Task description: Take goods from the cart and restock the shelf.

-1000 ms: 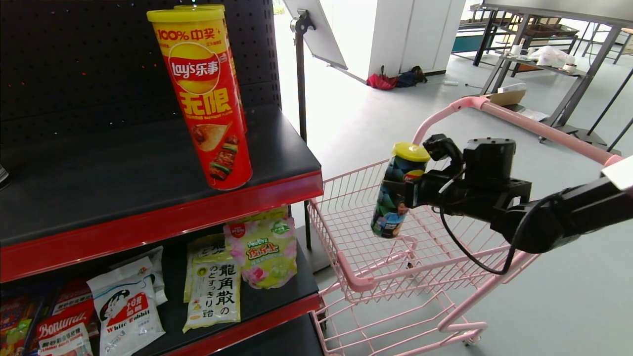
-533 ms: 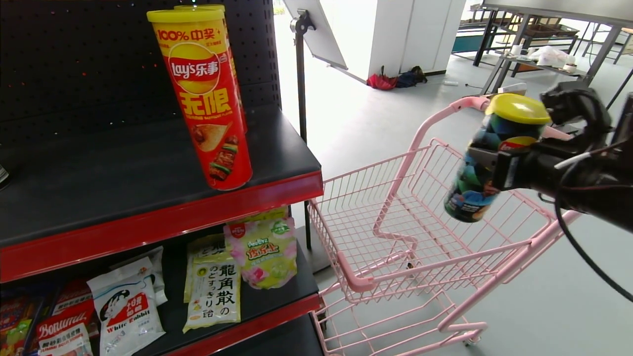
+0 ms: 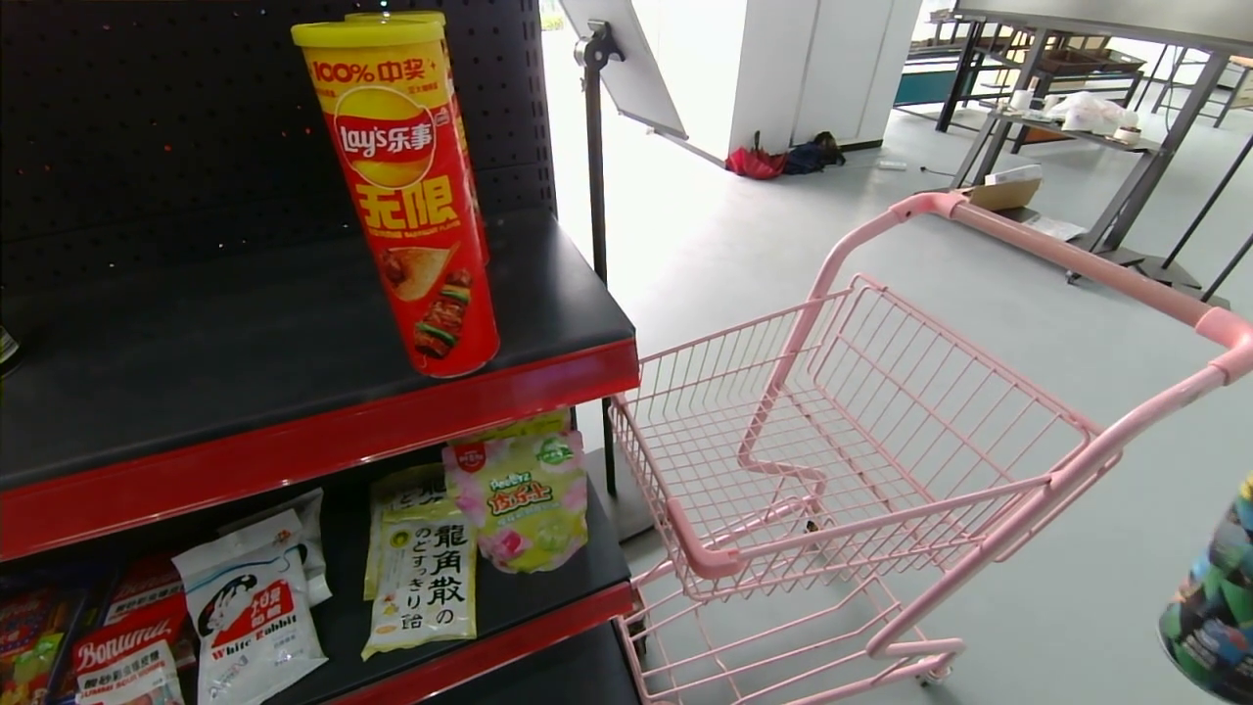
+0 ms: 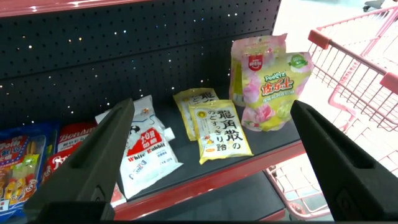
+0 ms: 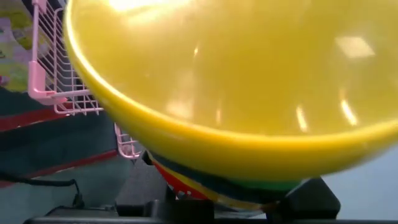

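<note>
The R end effector (image 5: 227, 202) is gripping the chip can (image 3: 1214, 617). Its dark fingers are pressing the can's body from both sides just under the lid. The can is sitting in that grip, outside the pink cart (image 3: 705, 556) and off its handle side. From the R end effector, the cart's wire basket is showing past the lid's edge, well apart.

The L end effector (image 4: 212, 106) is hanging w/ its fingers spread wide, gripping nothing, and facing the lower shelf board (image 3: 509, 634). Ahead of it, between the fingers, two yellow pouches (image 4: 217, 130) are lying flat. A pink-green pouch (image 4: 273, 87) is leaning upright beside them, toward the cart. A white bag (image 4: 146, 146) is lying on the other side, w/ red packs further along.

Well above the L end effector, the upper shelf board (image 3: 294, 450) is carrying a tall red can (image 3: 411, 196) near its front edge. A 2nd can (image 3: 411, 14) is standing right behind it.

Vs 1 s ago, the chip can was over the cart's basket. At 0.5 s ago it was higher, up by the handle. Now it is sitting low at the near R side, w/ just its lower part peeking in from the edge of the head view. The shelf goods and the cart are staying put.

The chip can is wearing a glossy yellow lid (image 5: 236, 81). Its dark wrap is showing green, blue and orange patches, w/ a red band just below the lid.
</note>
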Tool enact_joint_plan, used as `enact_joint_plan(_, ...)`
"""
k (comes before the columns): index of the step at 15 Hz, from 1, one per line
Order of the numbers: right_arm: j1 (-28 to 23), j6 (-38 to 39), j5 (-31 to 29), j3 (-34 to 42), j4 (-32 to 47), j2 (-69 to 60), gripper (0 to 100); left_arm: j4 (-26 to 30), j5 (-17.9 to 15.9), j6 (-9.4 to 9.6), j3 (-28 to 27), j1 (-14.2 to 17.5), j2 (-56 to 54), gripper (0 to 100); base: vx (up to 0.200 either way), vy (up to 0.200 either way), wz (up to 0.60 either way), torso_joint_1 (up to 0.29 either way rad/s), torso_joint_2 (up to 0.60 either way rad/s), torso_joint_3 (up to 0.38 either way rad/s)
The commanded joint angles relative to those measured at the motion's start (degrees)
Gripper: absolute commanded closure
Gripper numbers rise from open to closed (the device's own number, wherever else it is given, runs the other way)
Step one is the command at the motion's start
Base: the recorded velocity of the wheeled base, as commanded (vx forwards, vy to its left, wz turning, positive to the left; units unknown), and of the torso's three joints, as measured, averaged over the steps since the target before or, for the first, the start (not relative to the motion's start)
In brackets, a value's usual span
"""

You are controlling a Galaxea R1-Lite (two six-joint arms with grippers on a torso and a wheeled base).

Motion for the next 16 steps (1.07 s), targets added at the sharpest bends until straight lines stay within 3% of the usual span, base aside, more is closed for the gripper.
enact_joint_plan(1,-2.18,0.99,-0.47,2.70,2.45,-9.46,100,-0.02,0.04,0.00,0.00,0.01,0.05,0,0.000,0.000,0.00,0.000,0.00,0.000)
enact_joint_plan(8,-2.71,0.73,0.06,4.19,2.45,-11.22,100,-0.02,0.04,0.00,0.00,0.01,0.05,0,0.000,0.000,0.00,0.014,-0.06,-0.035)
enact_joint_plan(16,-2.62,0.82,0.23,4.19,-0.10,-6.65,100,-0.02,0.04,0.00,0.00,0.01,0.05,0,0.000,0.000,0.00,0.183,-0.52,-0.338)
